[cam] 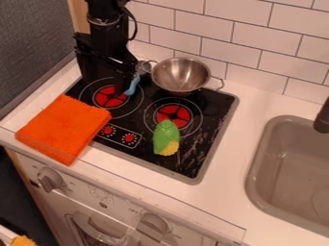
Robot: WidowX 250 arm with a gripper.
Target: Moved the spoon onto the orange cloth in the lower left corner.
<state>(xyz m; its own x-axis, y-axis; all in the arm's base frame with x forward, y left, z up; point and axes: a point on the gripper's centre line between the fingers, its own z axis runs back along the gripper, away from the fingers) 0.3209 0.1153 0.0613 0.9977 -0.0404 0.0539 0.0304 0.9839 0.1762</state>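
White oven front (103, 205) with knobs stands nearest, below the counter (221, 192). Behind it, the thick orange cloth (64, 127) lies flat at the stove's left near corner, a broad, soft landing spot. The green-and-yellow toy corn (166, 138) sits well to its right, probably no obstacle. Farther back, the blue-handled spoon (133, 85) lies beside the round metal bowl (181, 75). The black pincer (106, 79) hangs just left of the spoon, apparently for grasping; whether it is open or closed, I cannot tell.

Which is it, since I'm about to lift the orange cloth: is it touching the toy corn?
Apart: the camera view shows stovetop between the orange cloth and toy corn.
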